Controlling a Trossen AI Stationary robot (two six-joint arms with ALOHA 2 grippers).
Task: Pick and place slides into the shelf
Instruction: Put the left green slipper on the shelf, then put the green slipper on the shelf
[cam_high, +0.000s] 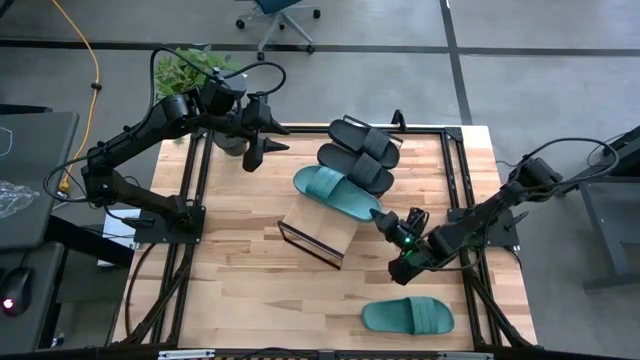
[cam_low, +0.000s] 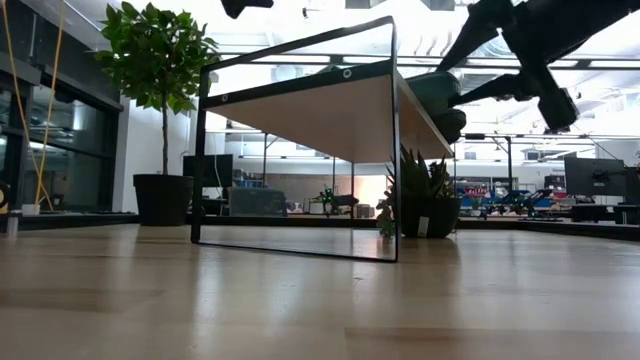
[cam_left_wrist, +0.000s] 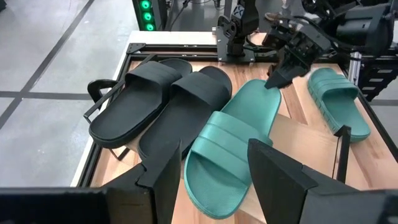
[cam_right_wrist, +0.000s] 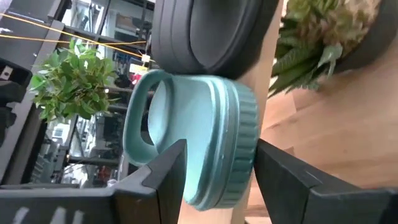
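**Placement of Third Slide on Shelf**

Step in hand, as judged: release of teal slide on shelf, beside two black slides. Right end effector at heel end of that slide, fingers part open around the heel, not clamped. Left end effector idle above far counter edge, fingers part open, empty. Next, likely: retreat clear, then reach for second teal slide near front counter edge.

Lighting: bright, even overhead daylight. Shadows: soft on counter. Low view: ceiling glare, blown-out highlights. Right wrist view: near teal slide soft-focused.
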